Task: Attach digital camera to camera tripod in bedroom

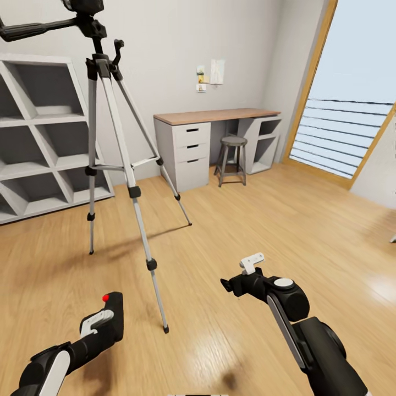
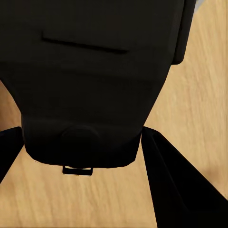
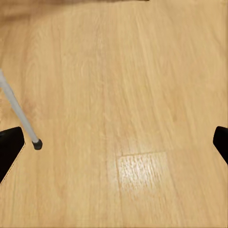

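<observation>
Left gripper [image 1: 104, 324] is clamped on the camera [image 1: 113, 313], low over the wood floor [image 1: 264, 231] just short of the tripod [image 1: 110, 137]; the right gripper [image 1: 242, 275] hangs spread and empty. The camera looks small, rigid and light, but smooth-sided, so I judge a firm grip across its flat flanks safest, leaving the base free for the tripod's head [image 1: 91, 25].
</observation>
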Controlling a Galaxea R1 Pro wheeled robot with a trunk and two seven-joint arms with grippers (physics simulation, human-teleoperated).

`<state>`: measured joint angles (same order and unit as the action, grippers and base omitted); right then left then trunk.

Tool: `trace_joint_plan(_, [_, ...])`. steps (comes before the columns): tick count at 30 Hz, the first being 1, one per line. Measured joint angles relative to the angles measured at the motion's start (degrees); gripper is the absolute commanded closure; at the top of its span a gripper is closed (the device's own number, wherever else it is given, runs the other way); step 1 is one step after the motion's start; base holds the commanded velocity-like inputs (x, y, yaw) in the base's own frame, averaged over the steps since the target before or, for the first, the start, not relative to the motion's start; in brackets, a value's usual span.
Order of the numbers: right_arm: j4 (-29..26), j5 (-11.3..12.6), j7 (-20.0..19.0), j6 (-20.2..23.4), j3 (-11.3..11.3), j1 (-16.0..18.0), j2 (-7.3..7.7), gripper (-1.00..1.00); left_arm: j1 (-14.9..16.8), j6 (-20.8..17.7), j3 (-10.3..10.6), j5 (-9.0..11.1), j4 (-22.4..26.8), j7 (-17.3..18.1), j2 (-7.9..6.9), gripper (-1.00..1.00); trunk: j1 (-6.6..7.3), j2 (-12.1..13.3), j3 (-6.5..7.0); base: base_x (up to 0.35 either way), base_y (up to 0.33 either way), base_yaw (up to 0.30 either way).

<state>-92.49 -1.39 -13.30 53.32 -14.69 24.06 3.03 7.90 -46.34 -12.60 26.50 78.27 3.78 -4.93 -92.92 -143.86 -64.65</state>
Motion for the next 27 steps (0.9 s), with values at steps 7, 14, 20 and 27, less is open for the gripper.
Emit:
trace_joint_plan(7, [0.0, 0.0, -0.1, -0.1, -0.3, 0.1, -0.77, -1.00, -0.2, 0.2, 0.0, 0.1, -0.8, 0.0, 0.24, 1.00, 0.18, 0.1, 1.55, 0.000, 0.000, 0.000])
trace_joint_plan(14, [0.0, 0.0, -0.1, -0.1, -0.4, 0.1, -0.97, -1.00, -0.3, 0.2, 0.0, 0.1, -1.0, -0.1, 0.35, 1.00, 0.36, 0.2, 3.10, 0.000, 0.000, 0.000])
trace_joint_plan(20, [0.0, 0.0, -0.1, -0.1, -0.4, 0.1, -1.02, -1.00, -0.4, 0.2, -0.1, 0.0, -1.1, -0.2, 0.39, 1.00, 0.52, 0.3, 4.44, 0.000, 0.000, 0.000])
trace_joint_plan(27, [0.0, 0.0, -0.1, 0.0, -0.4, 0.1, -1.04, -1.00, -0.4, 0.2, 0.0, 0.1, -1.2, -0.3, 0.42, 1.00, 0.70, 0.4, 5.99, 0.000, 0.000, 0.000])
